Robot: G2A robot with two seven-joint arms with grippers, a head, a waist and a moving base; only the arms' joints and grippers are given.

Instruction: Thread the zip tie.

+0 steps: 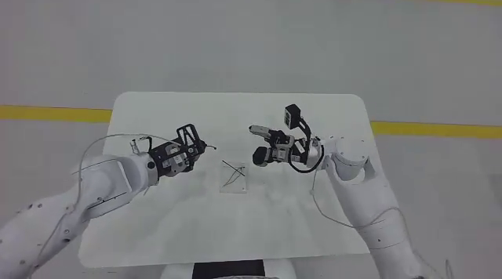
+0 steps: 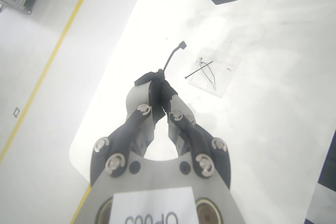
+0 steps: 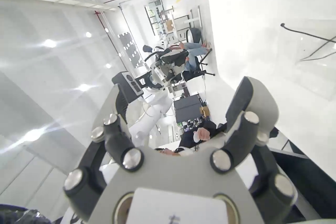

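Left gripper pinched, right gripper spread.

Not much we can read, honestly: the white sticker at the base of the left gripper has upside-down, cropped print. The second sticker, behind the right gripper, is cropped too.

Right gripper fingers spread; zip tie apart.
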